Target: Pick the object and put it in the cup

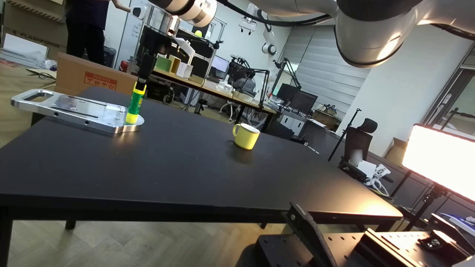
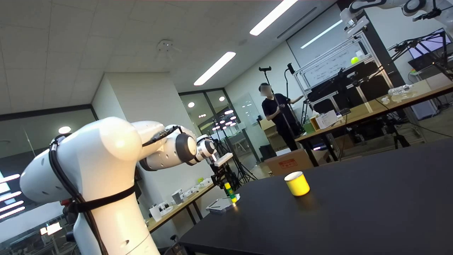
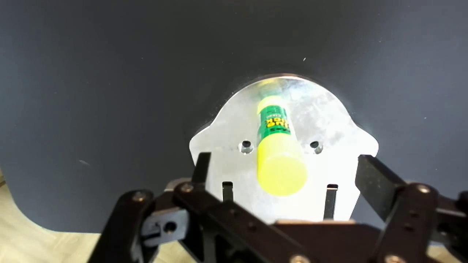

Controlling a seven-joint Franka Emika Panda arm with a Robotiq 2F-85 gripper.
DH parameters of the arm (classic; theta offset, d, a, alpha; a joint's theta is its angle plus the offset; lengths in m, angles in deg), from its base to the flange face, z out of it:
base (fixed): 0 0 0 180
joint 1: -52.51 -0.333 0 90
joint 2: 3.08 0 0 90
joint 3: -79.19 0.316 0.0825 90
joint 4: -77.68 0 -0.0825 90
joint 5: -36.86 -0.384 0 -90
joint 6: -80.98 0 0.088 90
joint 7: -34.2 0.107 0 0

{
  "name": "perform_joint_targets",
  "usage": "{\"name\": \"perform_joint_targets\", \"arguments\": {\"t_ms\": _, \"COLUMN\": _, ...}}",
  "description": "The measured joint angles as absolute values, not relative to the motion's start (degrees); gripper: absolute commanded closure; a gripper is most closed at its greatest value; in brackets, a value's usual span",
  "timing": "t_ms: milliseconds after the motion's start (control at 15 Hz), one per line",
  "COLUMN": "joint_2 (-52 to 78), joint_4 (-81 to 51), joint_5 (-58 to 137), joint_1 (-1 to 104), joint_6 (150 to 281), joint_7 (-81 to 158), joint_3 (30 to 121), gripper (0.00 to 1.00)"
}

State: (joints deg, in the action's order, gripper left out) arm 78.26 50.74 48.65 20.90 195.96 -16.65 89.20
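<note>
One gripper (image 3: pixel 286 163): jaws gaping wide, clear of one green-yellow stick (image 3: pixel 276 126) standing upright on one tray (image 3: pixel 321 113). One cup (image 2: pixel 298 185) sitting near three o'clock from stick in both exterior views.

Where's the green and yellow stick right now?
In an exterior view, the stick stands at left on the rounded end of the silver plate; the wrist view shows it between the open jaws of the gripper.
</note>
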Motion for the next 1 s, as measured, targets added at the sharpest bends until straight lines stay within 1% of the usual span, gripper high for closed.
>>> {"name": "perform_joint_targets", "arguments": {"t_ms": 133, "joint_2": 78.9, "joint_4": 51.4, "joint_5": 47.9, "joint_1": 20.7, "joint_6": 196.0, "joint_7": -17.2, "joint_3": 89.2, "gripper": 0.0}}
{"name": "perform_joint_targets", "arguments": {"t_ms": 200, "joint_2": 79.2, "joint_4": 51.6, "joint_5": 47.6, "joint_1": 20.7, "joint_6": 196.0, "joint_7": -17.4, "joint_3": 89.2, "gripper": 0.25}}
{"name": "perform_joint_targets", "arguments": {"t_ms": 267, "joint_2": 79.5, "joint_4": 51.7, "joint_5": 47.3, "joint_1": 20.7, "joint_6": 196.0, "joint_7": -17.6, "joint_3": 89.1, "gripper": 0.26}}
{"name": "perform_joint_targets", "arguments": {"t_ms": 533, "joint_2": 80.5, "joint_4": 52.2, "joint_5": 46.8, "joint_1": 20.7, "joint_6": 195.7, "joint_7": -17.6, "joint_3": 88.8, "gripper": 0.55}}
{"name": "perform_joint_targets", "arguments": {"t_ms": 867, "joint_2": 80.7, "joint_4": 52.3, "joint_5": 46.3, "joint_1": 20.6, "joint_6": 196.0, "joint_7": -17.6, "joint_3": 87.7, "gripper": 0.88}}
{"name": "perform_joint_targets", "arguments": {"t_ms": 933, "joint_2": 80.7, "joint_4": 52.3, "joint_5": 46.1, "joint_1": 20.7, "joint_6": 196.0, "joint_7": -17.6, "joint_3": 87.6, "gripper": 0.91}}
{"name": "perform_joint_targets", "arguments": {"t_ms": 1000, "joint_2": 80.7, "joint_4": 52.4, "joint_5": 46.0, "joint_1": 20.7, "joint_6": 195.9, "joint_7": -17.6, "joint_3": 87.4, "gripper": 0.91}}
